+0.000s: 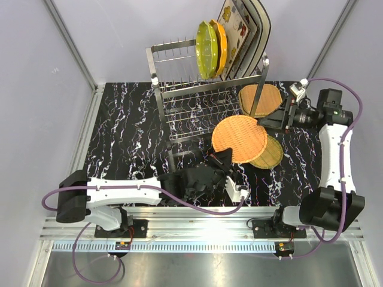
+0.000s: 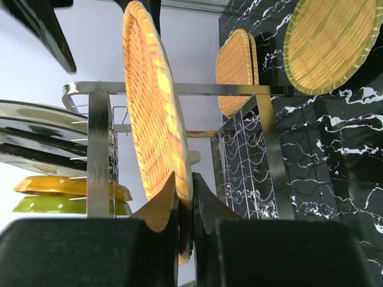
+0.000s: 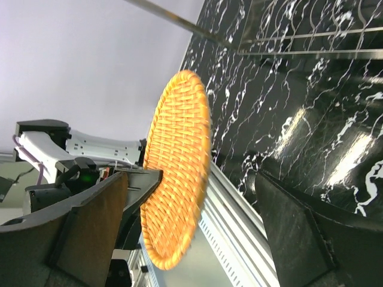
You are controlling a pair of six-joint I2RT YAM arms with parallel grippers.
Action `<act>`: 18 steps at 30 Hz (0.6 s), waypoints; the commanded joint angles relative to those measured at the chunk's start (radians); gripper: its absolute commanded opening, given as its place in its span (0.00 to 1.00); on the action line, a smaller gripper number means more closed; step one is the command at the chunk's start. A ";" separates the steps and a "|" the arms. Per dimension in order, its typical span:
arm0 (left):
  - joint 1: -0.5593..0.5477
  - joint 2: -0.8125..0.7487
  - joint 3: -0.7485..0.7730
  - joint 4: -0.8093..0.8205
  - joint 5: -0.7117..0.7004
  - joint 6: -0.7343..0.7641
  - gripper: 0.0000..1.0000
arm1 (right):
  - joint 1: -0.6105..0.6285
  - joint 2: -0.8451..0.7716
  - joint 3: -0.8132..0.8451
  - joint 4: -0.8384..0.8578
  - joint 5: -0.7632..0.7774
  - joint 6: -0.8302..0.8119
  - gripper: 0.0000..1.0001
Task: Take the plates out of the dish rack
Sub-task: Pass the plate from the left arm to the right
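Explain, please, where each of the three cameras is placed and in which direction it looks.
Top external: above and behind the bases, looking down on the table and dish rack; shows the left arm and right arm.
Left wrist: on the left arm, looking toward the rack; shows the left claw shut on the orange woven plate.
Right wrist: on the right arm, looking toward the left arm; shows the open right claw.
Shared: all views show the orange woven plate.

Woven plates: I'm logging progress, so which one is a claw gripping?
The orange woven plate, its rim pinched in the left claw. One tan plate lies flat on the table; the others lie stacked beside the dish rack.
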 commanded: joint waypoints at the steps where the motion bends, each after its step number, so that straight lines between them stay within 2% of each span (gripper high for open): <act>1: -0.004 0.012 0.009 0.143 -0.012 0.034 0.00 | 0.045 -0.036 -0.013 -0.007 0.060 0.018 0.94; 4: -0.004 0.029 0.008 0.160 -0.012 0.038 0.00 | 0.083 -0.039 -0.029 0.001 0.088 0.021 0.91; 8: -0.004 0.046 0.009 0.170 -0.009 0.041 0.00 | 0.119 -0.043 -0.047 0.027 0.112 0.073 0.81; 18: -0.006 0.072 0.006 0.189 -0.009 0.040 0.00 | 0.136 -0.048 -0.079 0.053 0.118 0.110 0.39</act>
